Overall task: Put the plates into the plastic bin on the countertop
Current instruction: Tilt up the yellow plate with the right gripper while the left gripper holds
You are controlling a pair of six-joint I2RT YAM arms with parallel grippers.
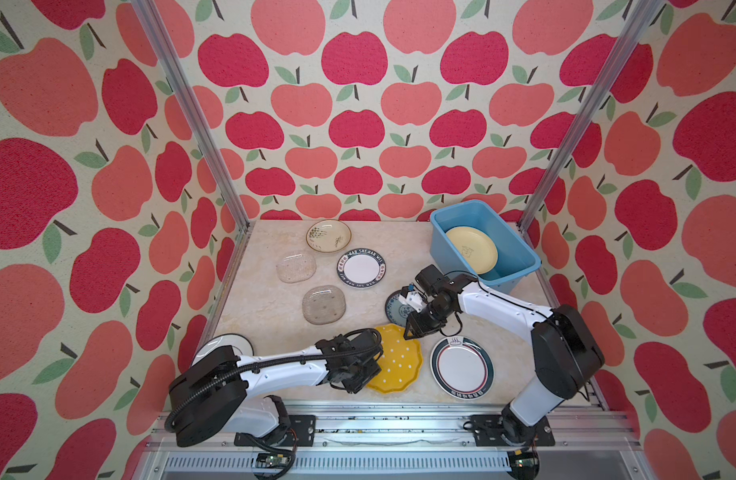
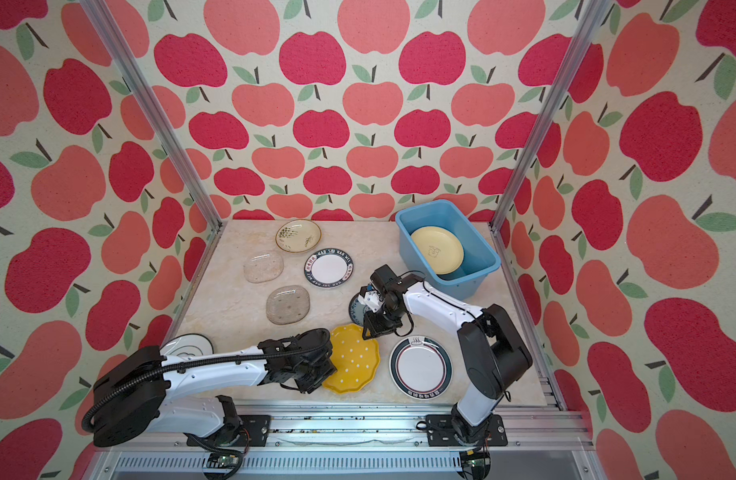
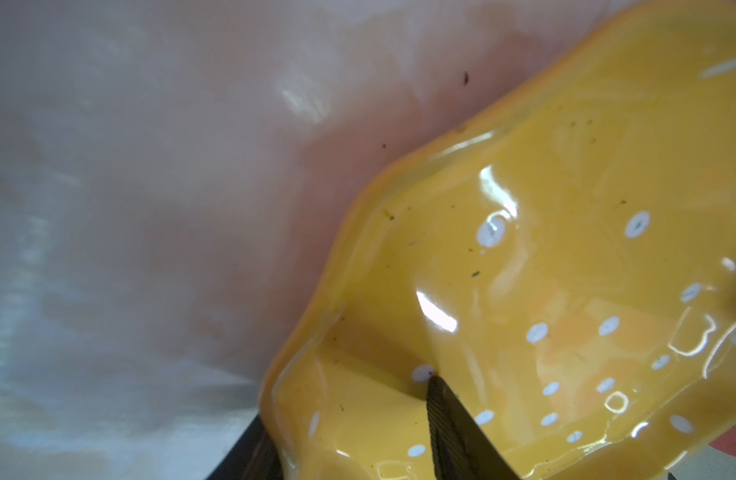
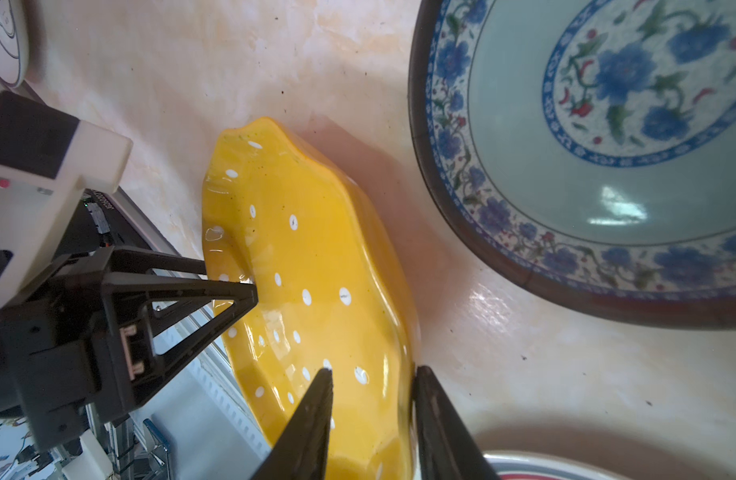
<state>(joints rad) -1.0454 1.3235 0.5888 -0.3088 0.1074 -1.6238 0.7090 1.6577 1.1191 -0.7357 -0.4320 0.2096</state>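
The scalloped yellow white-dotted plate (image 1: pixel 399 361) (image 2: pixel 354 359) (image 3: pixel 566 249) (image 4: pixel 316 257) sits near the countertop's (image 1: pixel 266 316) front edge, raised slightly on one side. My left gripper (image 1: pixel 368 370) (image 2: pixel 322 372) (image 3: pixel 345 407) is closing on its left rim, one finger on top and one beneath. My right gripper (image 1: pixel 408 334) (image 2: pixel 364 332) (image 4: pixel 372 372) is part open at its far rim. The light blue plastic bin (image 1: pixel 439 245) (image 2: pixel 406 245) at the back right holds a pale yellow plate (image 1: pixel 472 249) (image 2: pixel 437 249).
The small blue-patterned plate (image 1: pixel 395 309) (image 4: pixel 607 124) lies under my right wrist. Dark-rimmed white plates lie front right (image 1: pixel 462 365) and mid-table (image 1: pixel 361 268). A cream plate (image 1: pixel 329 235) and two glass plates (image 1: pixel 296 267) (image 1: pixel 324 304) lie left. My left arm half hides another white plate (image 1: pixel 241 343).
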